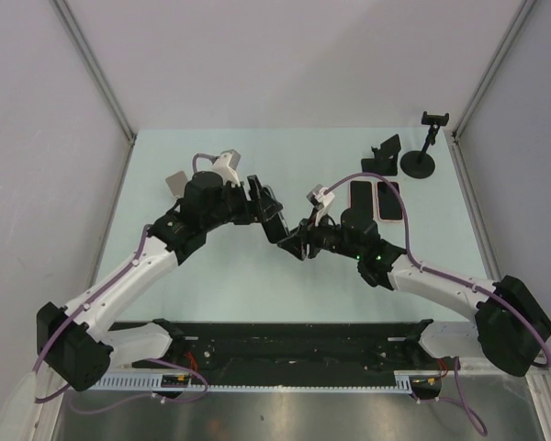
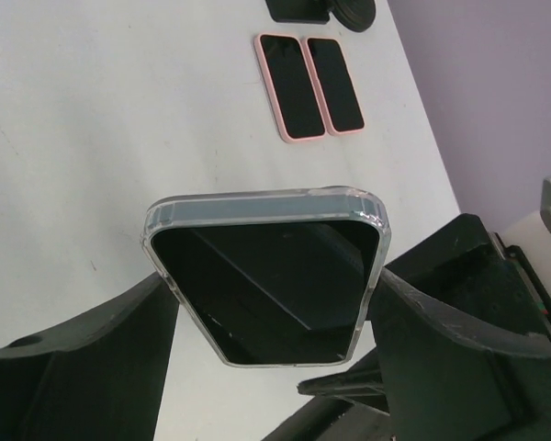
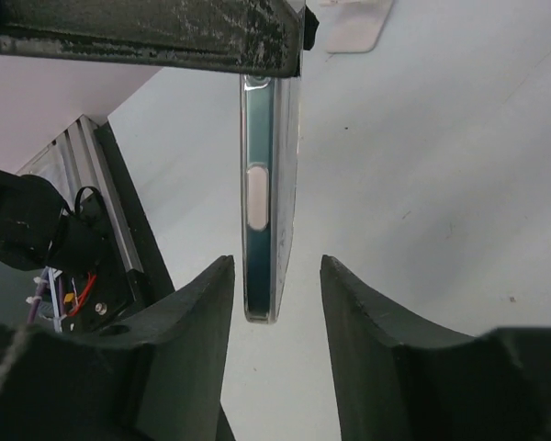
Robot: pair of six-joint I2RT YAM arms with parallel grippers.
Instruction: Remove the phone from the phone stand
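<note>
**Phone.** The phone (image 2: 266, 285), in a clear case, is off the worktop (image 1: 220, 276). It is held in the air near the worktop centre and is well apart from every stand. Its dark screen faces the left wrist camera.

**Left tool.** The left tool (image 1: 272, 219) pinches the phone across its width. In the left wrist view, one finger (image 2: 101, 358) bears on each long edge.

**Right tool.** The right tool (image 3: 275, 271) sits at 4 o'clock from the left tool in the top view. Its jaws are spread and straddle the free end of the phone, seen edge-on. One finger (image 3: 367, 322) stands off each face, with a gap on both sides and no contact.

**Other items, top view.**
- At 3 o'clock from the phone, a pink phone (image 2: 283, 87) and a second pink phone (image 2: 335, 83) lie flat, side by side.
- At 2 o'clock, near the far right corner, stand a black stand (image 1: 386, 152) and a clamp stand (image 1: 421, 156) on a round base.
- At 10 o'clock, a white piece (image 1: 176, 182) rests beside the left arm.
</note>
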